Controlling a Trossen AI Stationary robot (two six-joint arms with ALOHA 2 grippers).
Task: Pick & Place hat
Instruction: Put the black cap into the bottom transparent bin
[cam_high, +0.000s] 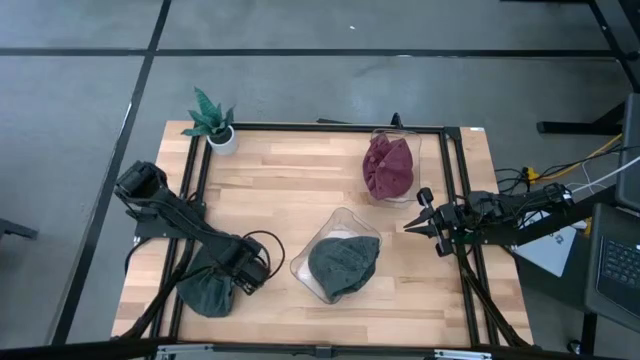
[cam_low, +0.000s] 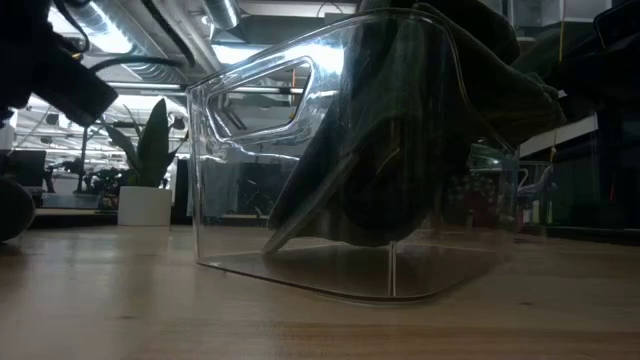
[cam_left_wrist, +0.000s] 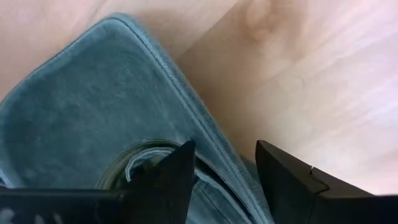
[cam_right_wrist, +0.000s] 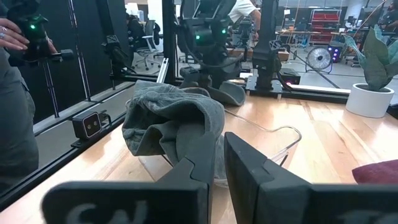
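High view: left claw (cam_high: 232, 285) straddles teal hat's (cam_high: 207, 293) edge near table corner.

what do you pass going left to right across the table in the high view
left gripper down on the grey-green hat → clear bin holding a dark green hat → clear bin holding a maroon hat → right gripper, fingers shut, holding nothing
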